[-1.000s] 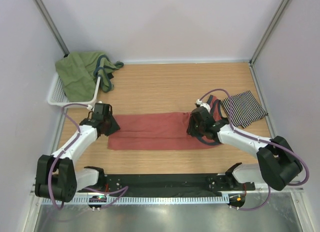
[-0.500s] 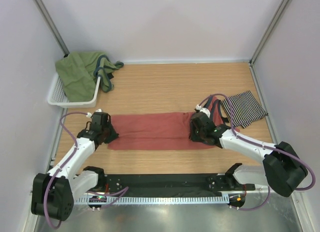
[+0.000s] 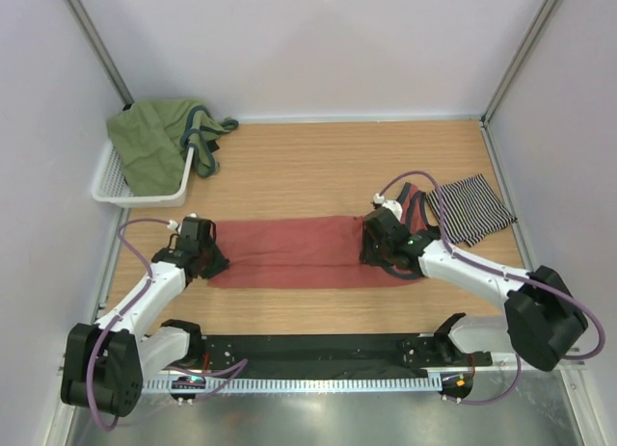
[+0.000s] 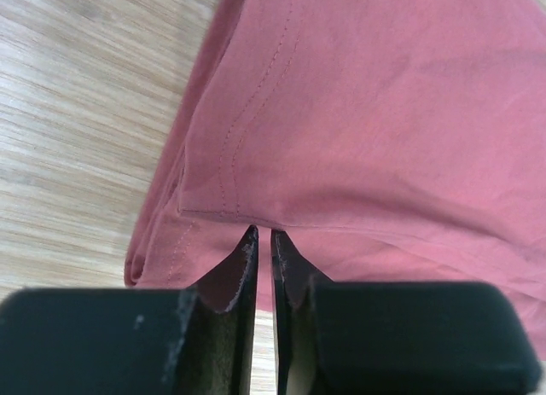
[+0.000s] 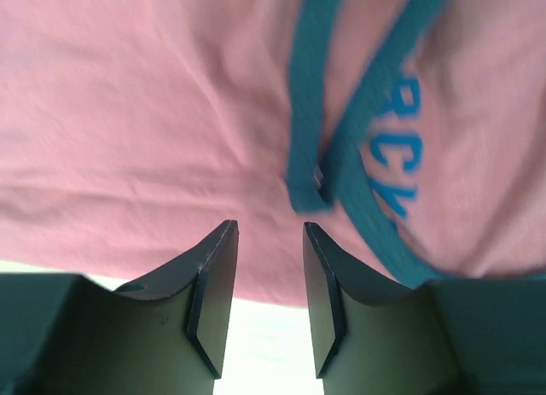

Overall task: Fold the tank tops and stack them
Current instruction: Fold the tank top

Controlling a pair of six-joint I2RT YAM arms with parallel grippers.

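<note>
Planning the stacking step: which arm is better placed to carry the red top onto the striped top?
Right, probably: its gripper is over the red top, at the end nearest the striped top.

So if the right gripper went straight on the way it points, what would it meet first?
The red top, probably near its teal strap; the right gripper points straight at the cloth, though how close is hard to judge.

The red top (image 3: 289, 251) is folded into a long flat strip lying left to right across the middle of the desk (image 3: 318, 167), with its teal-trimmed straps at the right end. The striped top (image 3: 472, 208) sits folded small just beside that end.
</note>
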